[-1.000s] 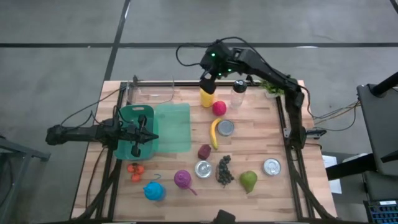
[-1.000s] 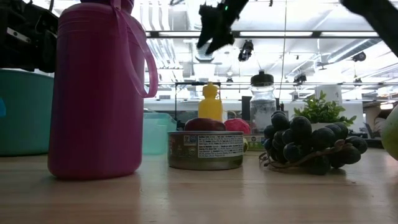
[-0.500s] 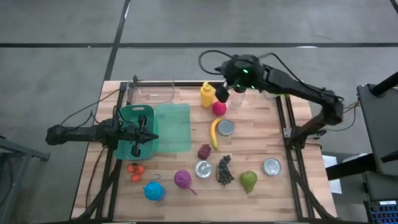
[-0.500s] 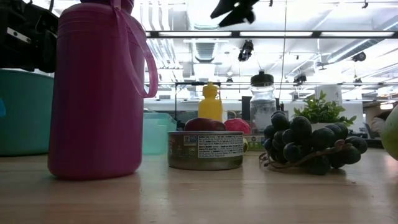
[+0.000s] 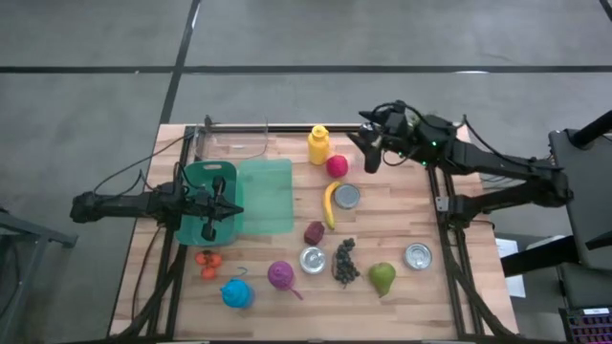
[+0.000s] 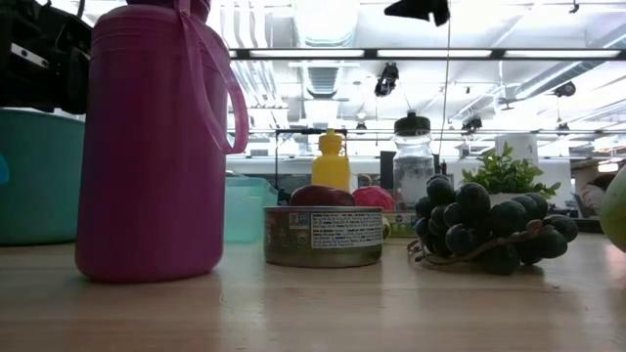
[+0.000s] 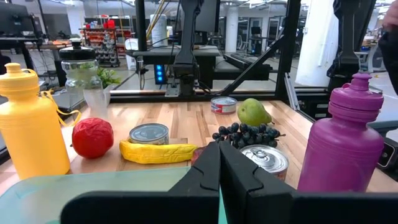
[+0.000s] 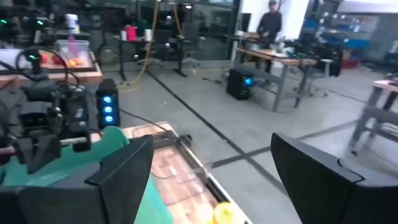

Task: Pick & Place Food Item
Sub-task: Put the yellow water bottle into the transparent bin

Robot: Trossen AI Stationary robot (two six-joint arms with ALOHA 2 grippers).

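So the right gripper (image 5: pixel 367 151), fingers spread and holding nothing, hangs upper right of center, above the round red fruit (image 5: pixel 337 165). Left gripper (image 5: pixel 226 211) sits shut over the teal plastic bin (image 5: pixel 194 178), left side.

Robotics lab, open-plan. Workbenches (image 8: pixel 292 59), equipment racks (image 7: pixel 186 43) and ceiling strip lights (image 6: pixel 440 53) beyond the wooden table (image 5: pixel 402 210).

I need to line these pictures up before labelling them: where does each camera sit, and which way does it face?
High view: overhead, straight down on the table; both arms.
Low view: tabletop height, across the magenta bottle, into the room; right end effector above.
Left wrist view: past shut left end effector toward the yellow bottle.
Right wrist view: between open right fingers, toward the left arm.
Shared: yellow bottle, high and low.
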